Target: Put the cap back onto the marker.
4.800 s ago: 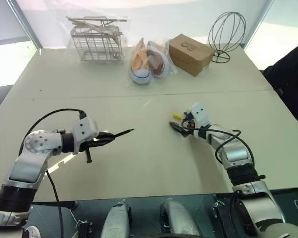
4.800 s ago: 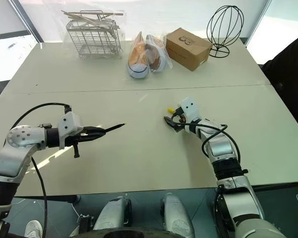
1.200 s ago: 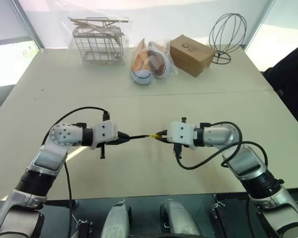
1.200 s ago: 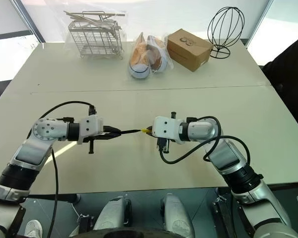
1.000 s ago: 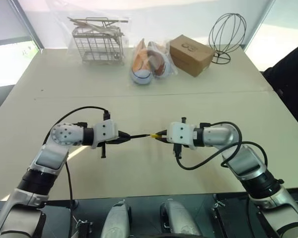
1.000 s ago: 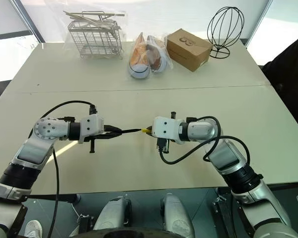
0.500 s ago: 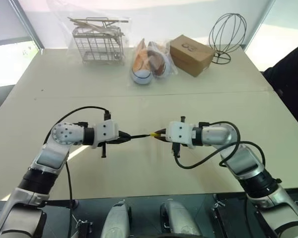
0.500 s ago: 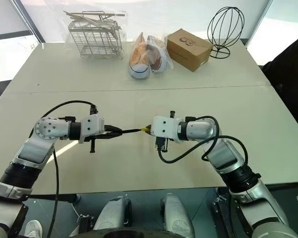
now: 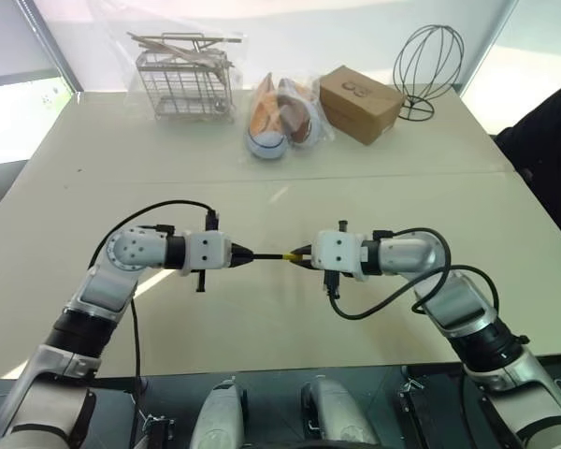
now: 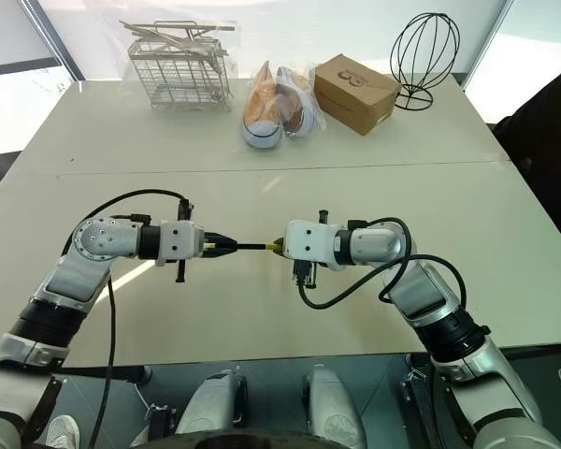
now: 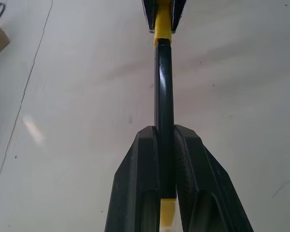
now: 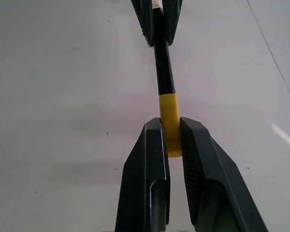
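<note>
Pale desk [image 9: 374,201] spreads below both arms. Above its near middle the marker [image 9: 265,254] lies level, long axis from 9 to 3 o'clock. Left fingers [image 11: 166,159] pinch its 9 o'clock end. Right fingers [image 12: 173,145] pinch the cap [image 12: 169,118], which sits on the 3 o'clock tip.

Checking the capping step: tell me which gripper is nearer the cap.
Right. The right gripper is shut on the cap; the left gripper clamps the marker at its far end, a marker's length from it.
</note>
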